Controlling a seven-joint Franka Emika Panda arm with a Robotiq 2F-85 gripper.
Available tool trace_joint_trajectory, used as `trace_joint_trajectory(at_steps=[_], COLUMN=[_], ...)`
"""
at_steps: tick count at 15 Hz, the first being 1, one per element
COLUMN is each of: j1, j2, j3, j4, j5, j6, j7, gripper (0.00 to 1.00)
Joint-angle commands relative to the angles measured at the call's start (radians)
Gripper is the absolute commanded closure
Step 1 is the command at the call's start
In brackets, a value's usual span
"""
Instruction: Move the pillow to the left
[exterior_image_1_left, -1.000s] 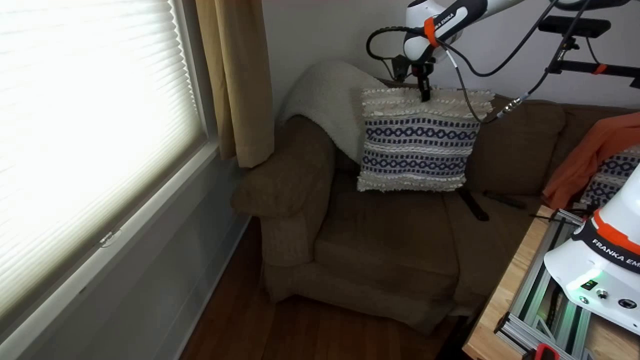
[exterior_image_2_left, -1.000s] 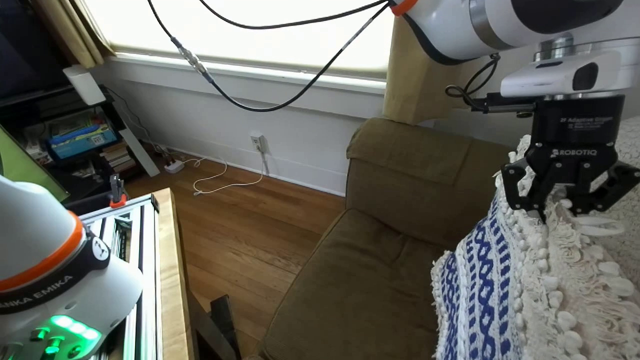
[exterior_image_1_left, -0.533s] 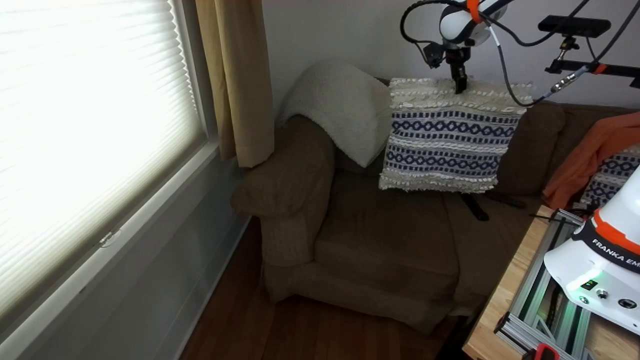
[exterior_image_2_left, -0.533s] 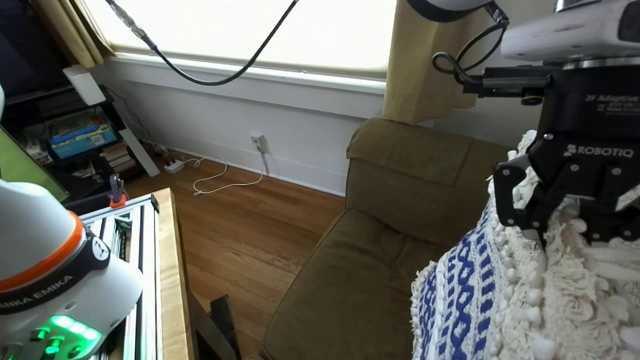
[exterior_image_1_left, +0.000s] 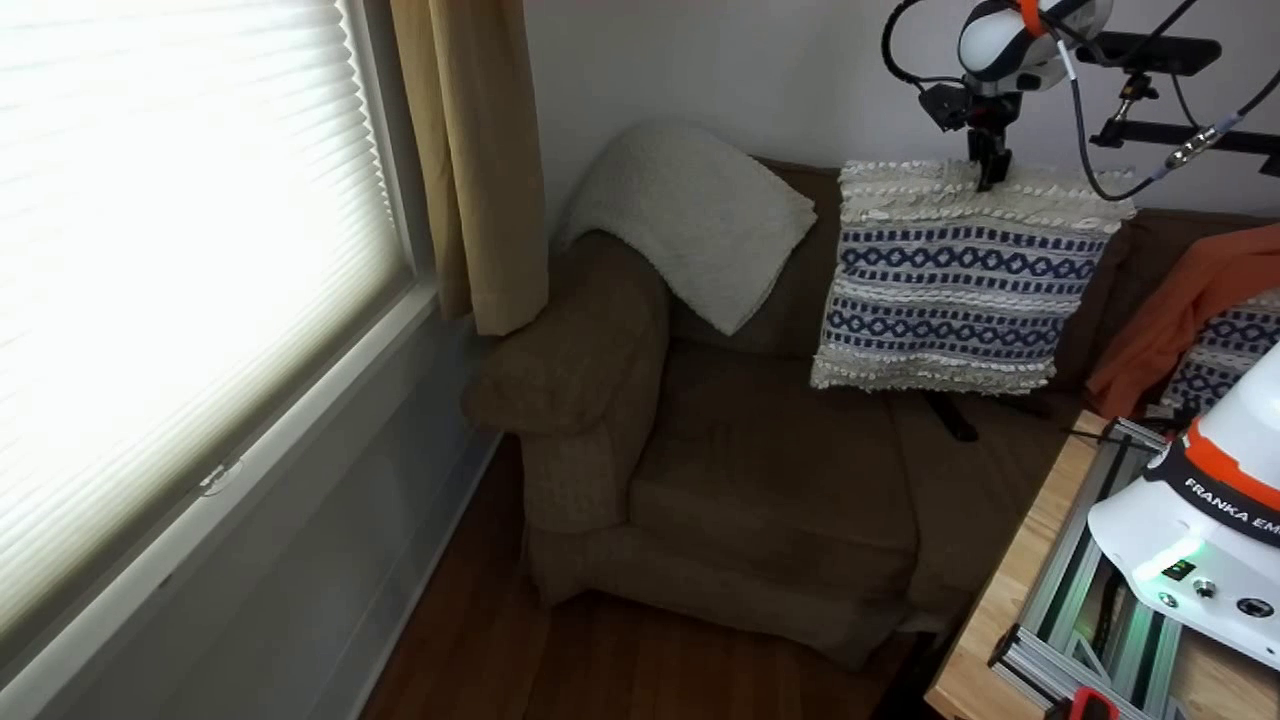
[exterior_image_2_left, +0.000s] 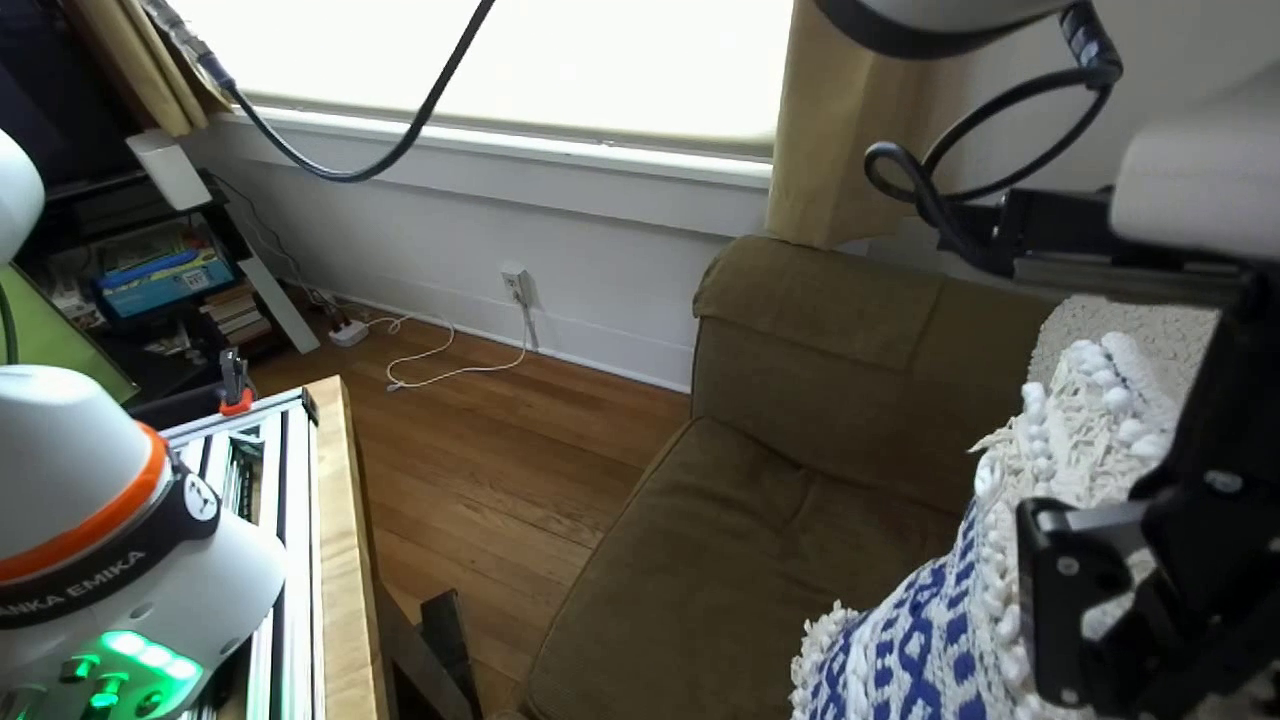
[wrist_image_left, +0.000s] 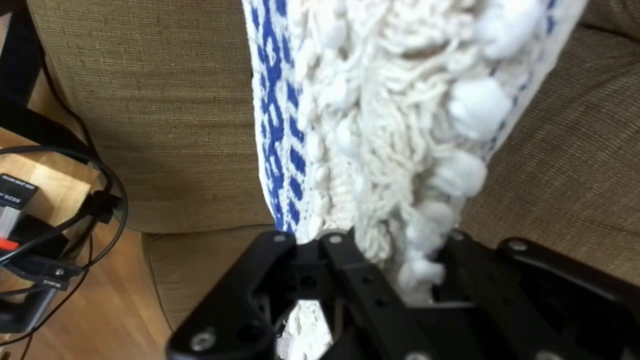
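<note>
The pillow (exterior_image_1_left: 960, 300), square and white with navy patterned bands, hangs upright in front of the brown sofa's backrest. My gripper (exterior_image_1_left: 988, 182) points down and is shut on the middle of its top edge. In an exterior view the pillow (exterior_image_2_left: 900, 650) shows at the lower right, partly hidden behind the dark gripper, which the frame edge cuts off. In the wrist view the pillow's fringed top (wrist_image_left: 395, 110) runs down between the two fingers (wrist_image_left: 395, 245); the fingertips are sunk in the fabric. I cannot tell whether its bottom edge touches the seat.
A plain whitish cover (exterior_image_1_left: 710, 220) lies over the sofa's corner beside the armrest (exterior_image_1_left: 560, 370). A dark remote (exterior_image_1_left: 950, 415) lies on the seat near the pillow's lower edge. An orange cloth (exterior_image_1_left: 1180, 300) is to the right. The wooden table (exterior_image_1_left: 1000, 590) carries the robot base.
The gripper and pillow have moved together, to the right in one exterior view and closer to the camera in another. More of the whitish cover and backrest shows. The grip stays shut.
</note>
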Motion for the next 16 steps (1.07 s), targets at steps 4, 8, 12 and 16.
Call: trace_joint_trajectory(at_steps=[4,8,12,16], j1=[-0.057,-0.058,-0.089,-0.107], j2=[0.119,0.216,0.318,0.413], j3=[0.049,0.033,0.018,0.014], j4=[0.042,0.090,0.162,0.250], j5=[0.060,0.067,0.098,0.116], j6=[0.094,0.095,0.104,0.176], j7=[-0.129,-0.127,-0.127,-0.115], gripper=[0.95,0.95,0.95,0.57])
